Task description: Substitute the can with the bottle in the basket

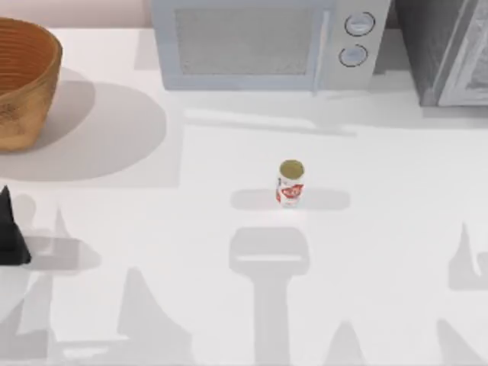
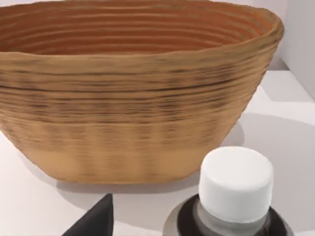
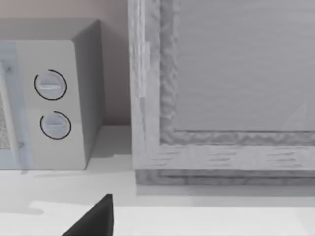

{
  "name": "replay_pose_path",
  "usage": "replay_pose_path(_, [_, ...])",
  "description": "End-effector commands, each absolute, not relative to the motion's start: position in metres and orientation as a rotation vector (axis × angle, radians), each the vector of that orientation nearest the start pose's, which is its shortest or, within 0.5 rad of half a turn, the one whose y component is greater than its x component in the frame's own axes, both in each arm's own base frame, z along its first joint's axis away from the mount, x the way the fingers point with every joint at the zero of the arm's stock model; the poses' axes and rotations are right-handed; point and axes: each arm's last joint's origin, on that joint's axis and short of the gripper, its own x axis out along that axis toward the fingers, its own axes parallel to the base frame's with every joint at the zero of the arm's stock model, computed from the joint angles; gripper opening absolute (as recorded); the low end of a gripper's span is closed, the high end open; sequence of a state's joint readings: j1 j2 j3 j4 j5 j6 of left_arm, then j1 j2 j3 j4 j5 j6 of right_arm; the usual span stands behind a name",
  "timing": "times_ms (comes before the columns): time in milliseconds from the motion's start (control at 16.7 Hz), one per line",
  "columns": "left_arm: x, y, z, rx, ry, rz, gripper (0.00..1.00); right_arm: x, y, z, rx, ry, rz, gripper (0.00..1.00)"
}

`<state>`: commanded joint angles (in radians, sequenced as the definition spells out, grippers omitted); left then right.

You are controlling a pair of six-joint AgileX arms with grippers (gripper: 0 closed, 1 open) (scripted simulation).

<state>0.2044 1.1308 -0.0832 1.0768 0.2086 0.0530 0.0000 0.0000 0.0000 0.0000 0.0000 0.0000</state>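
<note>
Top view: can (image 1: 290,184) stood upright mid tabletop (image 1: 381,252), well apart from wicker basket (image 1: 27,80) at far left; microwave (image 1: 267,42) behind. Left wrist view: bottle (image 2: 236,189), white cap, just beside basket (image 2: 133,113); left fingers' state can't tell. Right wrist view: microwave (image 3: 49,98); right fingers can't tell.

The basket (image 1: 23,84) at the bench's far left corner runs off the top view's left edge. In the left wrist view the bottle (image 2: 236,191) is cut off below its white cap, and the basket's floor is hidden behind its near wall.
</note>
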Motion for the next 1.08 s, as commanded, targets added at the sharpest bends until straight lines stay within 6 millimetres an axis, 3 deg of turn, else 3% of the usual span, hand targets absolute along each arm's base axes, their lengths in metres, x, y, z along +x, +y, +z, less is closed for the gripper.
replay_pose_path(420, [0.149,0.033,0.091,0.003,0.192,-0.018,1.00,0.106,-0.001,0.160,0.000,0.000,0.000,1.00])
replay_pose_path(900, [0.146,0.035,0.086,0.001,0.202,-0.020,1.00,0.106,-0.001,0.160,0.000,0.000,0.000,1.00])
replay_pose_path(960, [0.166,0.039,0.090,0.019,0.148,-0.028,1.00,0.106,-0.001,0.160,0.000,0.000,0.000,1.00])
replay_pose_path(1080, [0.165,0.039,0.087,0.010,0.171,-0.025,1.00,0.106,-0.001,0.160,0.000,0.000,0.000,1.00])
